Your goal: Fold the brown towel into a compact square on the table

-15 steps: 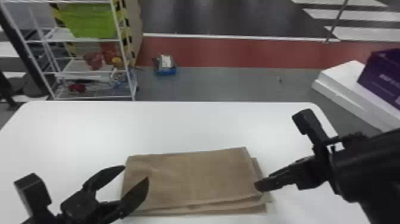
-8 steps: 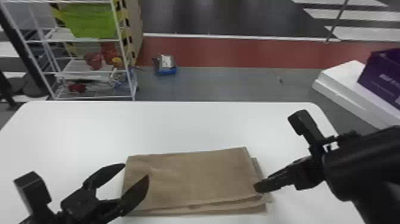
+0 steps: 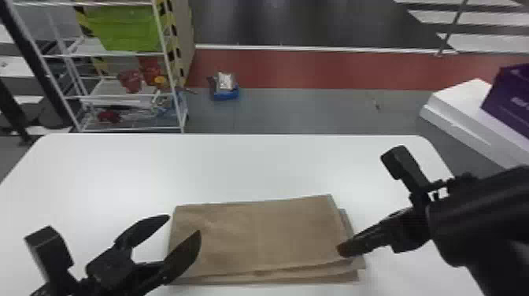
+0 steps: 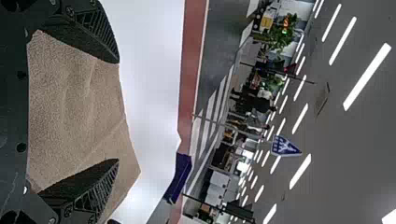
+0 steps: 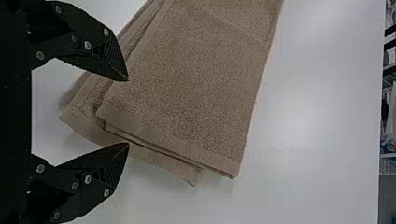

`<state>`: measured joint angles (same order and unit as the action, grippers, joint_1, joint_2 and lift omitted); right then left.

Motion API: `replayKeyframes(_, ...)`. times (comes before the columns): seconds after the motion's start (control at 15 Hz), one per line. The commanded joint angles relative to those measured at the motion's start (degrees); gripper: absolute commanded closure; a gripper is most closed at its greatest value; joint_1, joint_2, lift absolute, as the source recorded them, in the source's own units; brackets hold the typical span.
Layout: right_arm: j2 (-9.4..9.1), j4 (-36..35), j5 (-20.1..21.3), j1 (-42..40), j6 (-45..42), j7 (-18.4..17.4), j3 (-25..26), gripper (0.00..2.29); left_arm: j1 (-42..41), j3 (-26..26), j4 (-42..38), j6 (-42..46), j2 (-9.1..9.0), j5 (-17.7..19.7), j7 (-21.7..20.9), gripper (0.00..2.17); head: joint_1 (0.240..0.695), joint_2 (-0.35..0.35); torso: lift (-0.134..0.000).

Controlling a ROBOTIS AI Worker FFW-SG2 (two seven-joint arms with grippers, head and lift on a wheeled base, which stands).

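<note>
The brown towel [image 3: 256,236] lies folded in layers as a wide rectangle near the table's front, its lower layers sticking out at the right end and front edge. At its left end my left gripper [image 3: 183,224] stands open; in the left wrist view the towel [image 4: 74,107] shows between and beyond the spread fingers of the left gripper [image 4: 116,112]. My right gripper [image 3: 346,250] is over the towel's right end. In the right wrist view the right gripper [image 5: 128,112] is open, with the layered corner of the towel [image 5: 187,84] by its fingertips.
The white table [image 3: 236,165] extends behind the towel. Beyond it stand a wire shelf [image 3: 169,71] with a green bin [image 3: 122,27] at the left, a small blue container [image 3: 226,93] on the floor, and a purple box [image 3: 509,98] on white boxes at the right.
The right arm has shifted slightly left and toward the towel. My left gripper and the towel look the same as before.
</note>
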<state>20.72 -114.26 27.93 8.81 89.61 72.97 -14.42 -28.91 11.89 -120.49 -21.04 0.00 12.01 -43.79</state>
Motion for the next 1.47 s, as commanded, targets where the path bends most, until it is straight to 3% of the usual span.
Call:
replayKeyframes(0.0, 0.02, 0.4, 0.5, 0.1, 0.5, 0.2, -0.4, 0.46, 0.0, 0.1, 0.2, 0.2, -0.15, 0.0, -0.1, 0.14, 0.695, -0.033, -0.124)
replayKeyframes(0.27, -0.07, 2.0, 1.0, 0.5, 0.5, 0.7, -1.2, 0.47, 0.0, 0.1, 0.3, 0.3, -0.15, 0.0, 0.0, 0.14, 0.695, -0.033, -0.124)
replayKeyframes(0.4, -0.24, 2.3, 1.2, 0.8, 0.5, 0.9, -1.7, 0.62, 0.0, 0.1, 0.3, 0.2, -0.15, 0.0, 0.0, 0.14, 0.695, -0.032, -0.124)
replayKeyframes(0.67, -0.33, 2.4, 1.2, 1.0, 0.5, 1.2, -1.8, 0.62, 0.0, 0.1, 0.4, 0.7, -0.15, 0.0, 0.0, 0.14, 0.695, -0.025, -0.124)
replayKeyframes(0.8, -0.33, 2.6, 1.3, 1.1, 0.5, 1.3, -1.8, 0.76, 0.0, 0.1, 0.6, 0.9, -0.15, 0.0, -0.1, 0.14, 0.695, -0.023, -0.124)
replayKeyframes(1.2, -0.59, 2.9, 1.3, 1.2, 0.5, 1.9, -1.0, 0.77, 0.2, 0.1, 0.8, 0.9, -0.15, 0.0, 0.0, 0.14, 0.695, -0.025, -0.124)
replayKeyframes(1.4, -0.59, 3.9, 1.3, 1.4, 0.5, 1.9, -1.2, 0.97, 0.3, 0.1, 0.9, 0.9, -0.15, 0.0, -0.1, 0.14, 0.695, -0.024, -0.124)
